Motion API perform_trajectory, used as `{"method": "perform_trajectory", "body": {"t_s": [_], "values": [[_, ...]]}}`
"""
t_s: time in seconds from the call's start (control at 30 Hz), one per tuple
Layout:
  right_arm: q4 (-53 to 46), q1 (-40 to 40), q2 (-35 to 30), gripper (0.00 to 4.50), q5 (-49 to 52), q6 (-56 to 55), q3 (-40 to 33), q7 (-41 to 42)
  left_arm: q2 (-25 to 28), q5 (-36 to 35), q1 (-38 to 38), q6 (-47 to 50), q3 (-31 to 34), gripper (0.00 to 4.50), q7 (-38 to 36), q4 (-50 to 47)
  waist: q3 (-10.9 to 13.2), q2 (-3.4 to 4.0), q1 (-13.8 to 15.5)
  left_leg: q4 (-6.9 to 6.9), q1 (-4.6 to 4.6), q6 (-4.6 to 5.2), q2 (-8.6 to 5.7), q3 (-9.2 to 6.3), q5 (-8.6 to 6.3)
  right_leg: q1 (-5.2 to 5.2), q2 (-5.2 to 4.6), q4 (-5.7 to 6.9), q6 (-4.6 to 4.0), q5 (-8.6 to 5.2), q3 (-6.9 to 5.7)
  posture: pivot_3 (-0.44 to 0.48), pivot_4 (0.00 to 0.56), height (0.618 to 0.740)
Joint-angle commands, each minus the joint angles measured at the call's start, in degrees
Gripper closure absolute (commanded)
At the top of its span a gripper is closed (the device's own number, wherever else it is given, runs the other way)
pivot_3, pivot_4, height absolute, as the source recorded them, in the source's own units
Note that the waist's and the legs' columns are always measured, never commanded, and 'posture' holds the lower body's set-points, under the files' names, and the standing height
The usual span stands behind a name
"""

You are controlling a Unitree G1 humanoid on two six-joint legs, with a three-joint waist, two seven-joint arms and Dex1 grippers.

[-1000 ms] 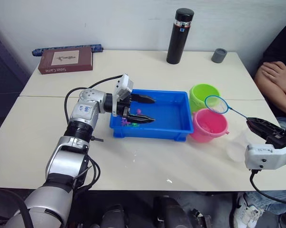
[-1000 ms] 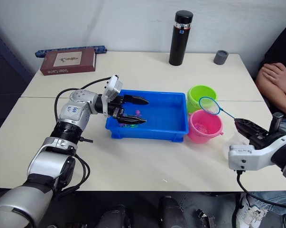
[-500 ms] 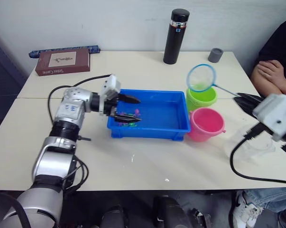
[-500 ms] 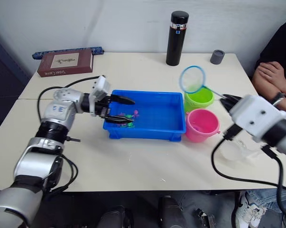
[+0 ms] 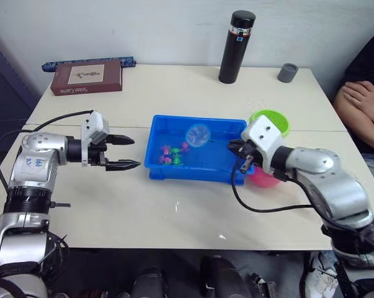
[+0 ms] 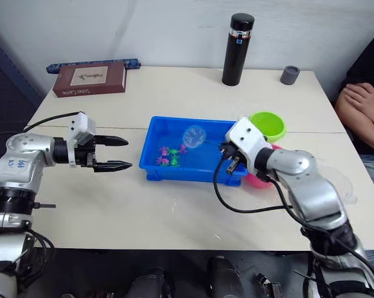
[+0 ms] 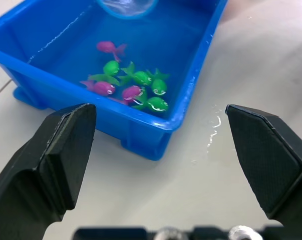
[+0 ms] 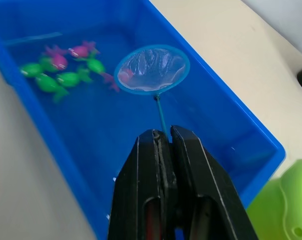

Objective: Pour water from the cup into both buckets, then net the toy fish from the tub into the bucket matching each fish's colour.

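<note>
Left eye view first: tub [image 5: 236, 176] sits mid-table with a clump of fish [image 5: 172, 154] at its 9 o'clock end, so most of the netting looks undone to me. Green bucket [image 5: 271, 118] is at the tub's 2 o'clock, pink bucket [image 5: 264, 179] is mostly hidden behind the right arm. Can't tell if the buckets have water. Right gripper [image 5: 235, 149] reaches over the tub's 3 o'clock rim, net [image 5: 197, 134] down inside it. Left gripper [image 5: 126, 153] hovers off the tub's 9 o'clock side, fingers spread wide, holding nothing.

Left wrist view: pink and green fish bunched together, net hoop just beyond them in the tub.

Right wrist view: fingers [image 8: 191, 165] pinched tight on the net's wire handle, hoop low in the tub just beside the fish, something pinkish at its edge, can't say if it's caught.
</note>
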Motion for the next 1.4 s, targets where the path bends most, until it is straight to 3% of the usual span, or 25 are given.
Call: {"method": "perform_trajectory", "body": {"t_s": [0.03, 0.37, 0.63, 0.87, 1.03, 1.4], "values": [[2.91, -1.76, 0.40, 4.50, -2.78, -4.47, 0.38, -1.32, 1.01, -2.32, 0.73, 2.76, 2.37, 0.04, 2.20, -6.13, 0.00, 0.00, -0.01, 0.00, -0.01, 0.00, 0.00, 0.00, 0.00, 0.00, -0.02, 0.00, 0.00, 0.00, -0.02, 0.000, 0.150, 0.740], [12.12, -3.03, 3.67, 4.50, -7.67, -10.36, 6.34, -1.12, 0.71, -3.81, 0.46, 4.94, 2.24, 0.04, 3.75, -7.32, 0.00, 0.00, -0.25, -0.01, 0.00, -0.02, 0.04, -0.02, 0.01, 0.00, 0.05, 0.03, 0.00, 0.00, -0.04, 0.000, 0.150, 0.740], [14.75, -3.83, 8.38, 4.50, -8.61, -10.96, 7.09, -1.17, -0.09, -3.78, 0.32, 3.95, 1.99, 0.04, 4.44, -7.18, 0.00, 0.00, -0.18, 0.00, 0.00, -0.02, 0.04, -0.03, 0.01, 0.00, 0.00, 0.02, 0.00, 0.00, -0.05, 0.000, 0.150, 0.740], [7.70, -2.49, 11.37, 4.50, -1.90, 0.13, -0.29, -1.07, -1.08, -4.56, 0.30, 4.25, 2.12, 0.04, 4.42, -7.25, 0.00, 0.01, -0.12, 0.00, -0.02, -0.02, 0.04, -0.06, 0.01, 0.00, -0.02, 0.02, 0.00, 0.00, -0.07, 0.000, 0.150, 0.740], [-2.30, -0.33, 12.50, 4.50, 6.22, 14.30, -9.31, -2.07, -3.31, -5.97, -1.92, 4.78, 0.99, 0.04, 2.90, -5.36, 0.00, 0.00, 0.07, 0.00, -0.06, -0.02, 0.03, -0.12, 0.01, 0.01, -0.04, 0.00, 0.00, 0.00, -0.13, 0.000, 0.150, 0.740], [-25.28, 11.28, 6.20, 4.50, 15.36, 28.79, -28.25, -3.60, -14.08, -6.87, -11.67, 3.88, -4.01, 0.04, -0.87, 0.62, 0.00, 0.00, 0.30, -0.03, -0.18, -0.01, -0.09, -0.21, 0.01, 0.02, 0.25, -0.14, 0.03, 0.01, -0.22, 0.000, 0.150, 0.740]]}}
